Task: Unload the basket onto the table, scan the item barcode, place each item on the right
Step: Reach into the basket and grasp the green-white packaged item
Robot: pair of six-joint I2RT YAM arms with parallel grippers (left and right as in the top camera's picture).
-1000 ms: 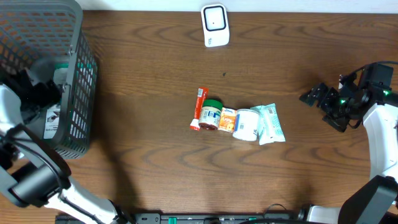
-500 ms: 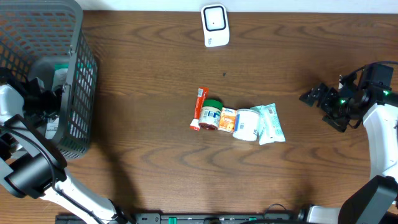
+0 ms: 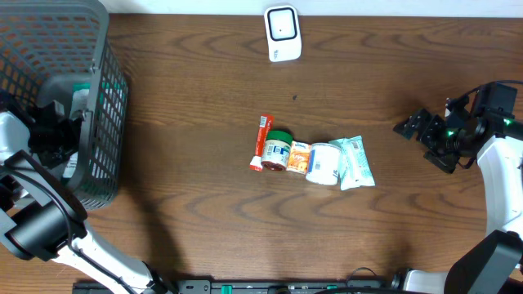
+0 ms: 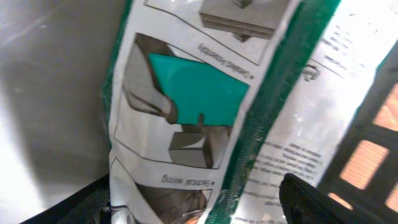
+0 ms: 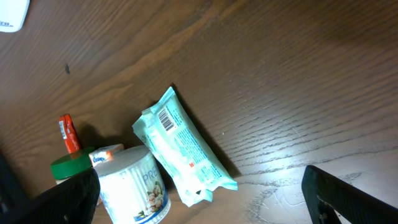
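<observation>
Finds the left gripper (image 4: 205,208) with dark fingertips (image 4: 311,199) spread wide to either side of a green-and-white printed packet (image 4: 186,93), close up against it; cannot tell whether pressing on it. Places that packet inside the grey mesh basket (image 3: 102,90) at the left edge of the table (image 3: 204,212).

Finds the right gripper (image 5: 208,199) parted fully around nothing, hanging over bare wood near the right edge, well apart from the goods.

Counts a row mid-table, touching side by side: red tube (image 3: 261,140), green-lidded jar (image 3: 278,149), small orange-labelled box, white tub (image 5: 134,183), pale green wipes pack (image 5: 183,146) with its barcode (image 5: 165,118) facing up. Spots the white scanner (image 3: 283,33) at the far edge, well apart from the row.

Reads as a gap between items: one packet in the basket, five lying out. Calls next for closing the left gripper on the packet in the basket, gripped across its narrow width, then turning the barcode toward the scanner's face.
</observation>
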